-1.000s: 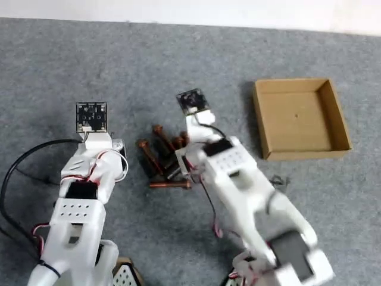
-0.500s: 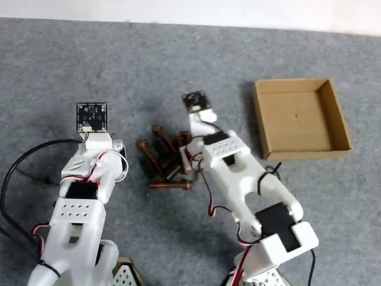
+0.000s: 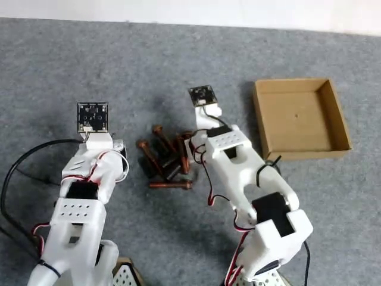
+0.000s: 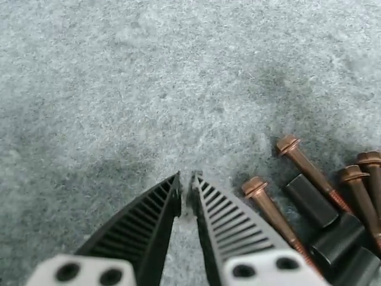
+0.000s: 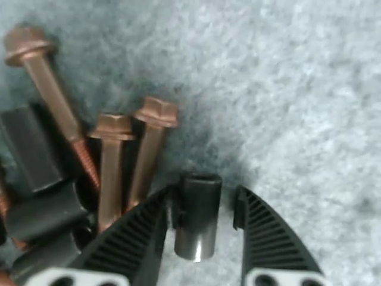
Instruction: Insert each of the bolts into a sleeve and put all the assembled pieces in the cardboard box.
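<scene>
between the open jaws of my right pincer (image 5: 202, 199) sits a dark sleeve (image 5: 196, 221): probably stiff, light and slippery, so i'd squeeze its middle squarely.

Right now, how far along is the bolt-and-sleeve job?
Done: nothing; the cardboard box is empty. The bolts and black sleeves lie piled together on the carpet. In hand: the right tool stands open around one sleeve, not clamped; the left tool is shut over bare carpet beside the pile. Left: apparently every insertion and all boxing.
</scene>
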You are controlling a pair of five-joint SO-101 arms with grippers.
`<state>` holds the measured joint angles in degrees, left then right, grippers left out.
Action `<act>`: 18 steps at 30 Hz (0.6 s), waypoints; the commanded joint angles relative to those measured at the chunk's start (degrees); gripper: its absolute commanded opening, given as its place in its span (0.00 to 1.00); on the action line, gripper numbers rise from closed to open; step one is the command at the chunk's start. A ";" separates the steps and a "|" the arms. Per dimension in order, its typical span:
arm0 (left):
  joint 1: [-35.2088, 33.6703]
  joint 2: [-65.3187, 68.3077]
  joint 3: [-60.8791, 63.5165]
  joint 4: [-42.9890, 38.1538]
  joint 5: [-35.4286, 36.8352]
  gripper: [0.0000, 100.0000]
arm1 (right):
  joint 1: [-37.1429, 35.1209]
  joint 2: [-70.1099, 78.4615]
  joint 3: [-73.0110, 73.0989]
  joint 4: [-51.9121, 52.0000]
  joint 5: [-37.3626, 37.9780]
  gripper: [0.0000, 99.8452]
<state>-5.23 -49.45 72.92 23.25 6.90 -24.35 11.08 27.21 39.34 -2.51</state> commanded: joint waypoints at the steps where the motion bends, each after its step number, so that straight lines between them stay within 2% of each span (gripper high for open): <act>1: 0.57 -0.13 -1.98 -0.09 -0.26 0.05 | 0.66 1.71 -1.71 -1.54 0.09 0.15; 11: 0.57 -0.13 -1.89 -0.09 -0.26 0.05 | 0.48 1.71 -1.45 -0.40 -0.18 0.15; 14: 0.48 -0.13 -1.89 -0.09 -0.26 0.05 | 0.57 1.71 -1.71 4.62 -0.26 0.09; 17: 0.48 -0.13 -1.80 -0.09 -0.26 0.05 | 0.66 1.71 -1.71 4.79 -0.26 0.00; 18: 0.48 -0.13 -1.80 -0.09 -0.26 0.05 | 0.66 1.71 -1.71 4.79 -0.18 0.01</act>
<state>-5.23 -49.45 72.92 23.25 6.90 -23.91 12.75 25.54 42.68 -2.51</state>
